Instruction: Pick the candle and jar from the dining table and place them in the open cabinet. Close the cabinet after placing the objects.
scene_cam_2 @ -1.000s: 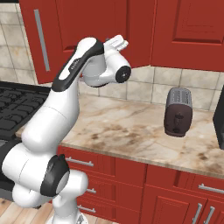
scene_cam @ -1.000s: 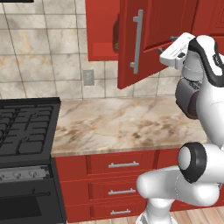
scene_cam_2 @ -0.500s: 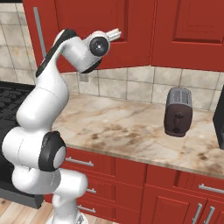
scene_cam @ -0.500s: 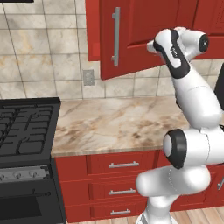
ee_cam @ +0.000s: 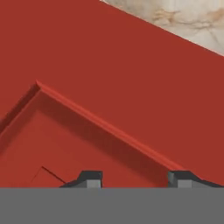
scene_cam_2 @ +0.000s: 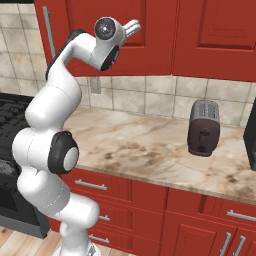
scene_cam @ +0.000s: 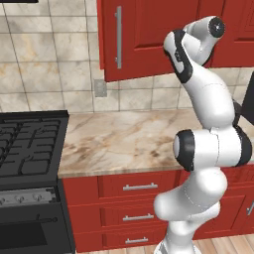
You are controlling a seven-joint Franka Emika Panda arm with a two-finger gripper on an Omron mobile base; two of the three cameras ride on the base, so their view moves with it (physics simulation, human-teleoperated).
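Above the marble counter (scene_cam: 124, 139), the empty, part-open claw (ee_cam: 135, 178) faces the red cabinet (ee_cam: 109, 87) door

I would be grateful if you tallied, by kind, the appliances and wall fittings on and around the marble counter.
Toaster: 1
Stove: 1
Wall outlet: 1
Dark appliance cut off at the edge, kind unclear: 1
Total: 4
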